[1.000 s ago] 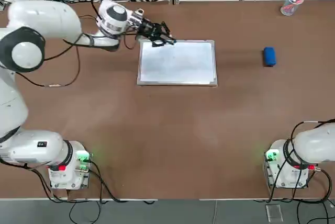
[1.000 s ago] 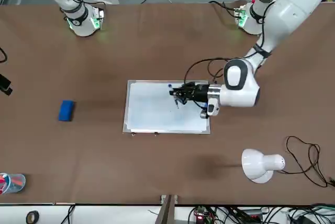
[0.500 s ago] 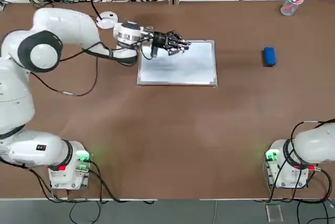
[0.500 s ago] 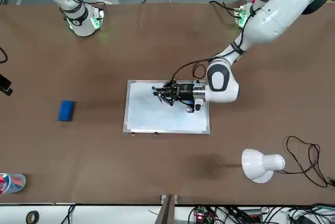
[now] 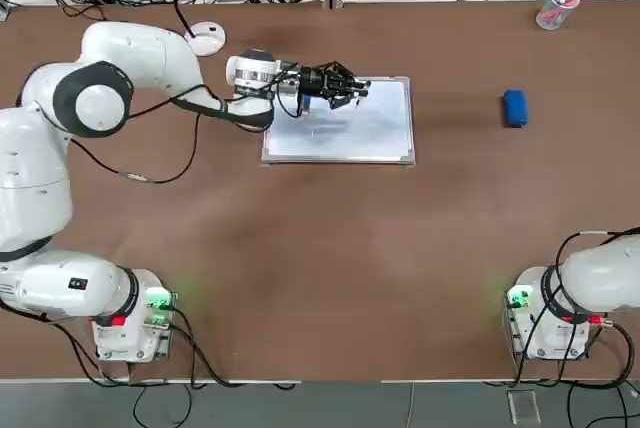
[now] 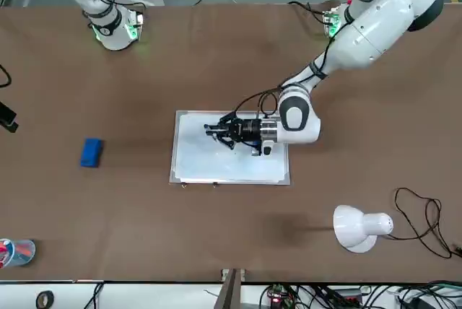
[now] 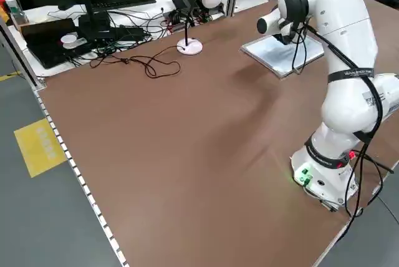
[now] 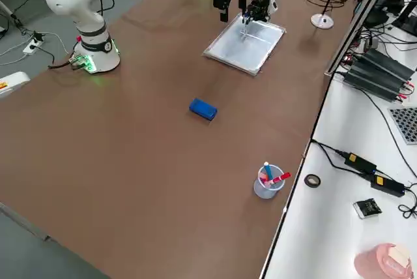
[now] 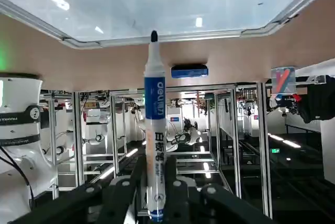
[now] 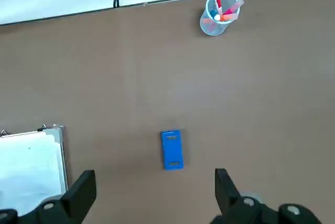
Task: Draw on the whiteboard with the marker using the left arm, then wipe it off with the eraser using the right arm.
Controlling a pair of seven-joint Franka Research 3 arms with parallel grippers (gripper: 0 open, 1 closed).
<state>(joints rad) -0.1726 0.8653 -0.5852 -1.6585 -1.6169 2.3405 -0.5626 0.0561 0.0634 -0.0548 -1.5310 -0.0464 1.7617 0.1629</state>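
left tool (image 9: 155, 190) is closed on the marker (image 9: 155, 130), one finger each side of the barrel, dark tip uncapped and pointing away from the fingers. it hangs over the whiteboard (image 5: 340, 133), in its right half as the robot sees it; can't tell if the tip touches the surface. whiteboard lies flat on the worktop (image 5: 330, 258), two clips on its far edge. right tool (image 10: 155, 195) is open, nothing between its fingers; right arm (image 5: 605, 276) parked at its own side, near its base. blue eraser (image 5: 515, 108) sits on the worktop right of the whiteboard, well apart from both tools. clear cup of markers (image 5: 558, 8) stands at the far right, by the worktop's far edge. white desk lamp (image 6: 359, 228) is at the far left, black cable (image 6: 426, 226) coiled beside it. round black tape roll (image 6: 45, 299) lies on the white desk (image 8: 326, 227) past the far edge.
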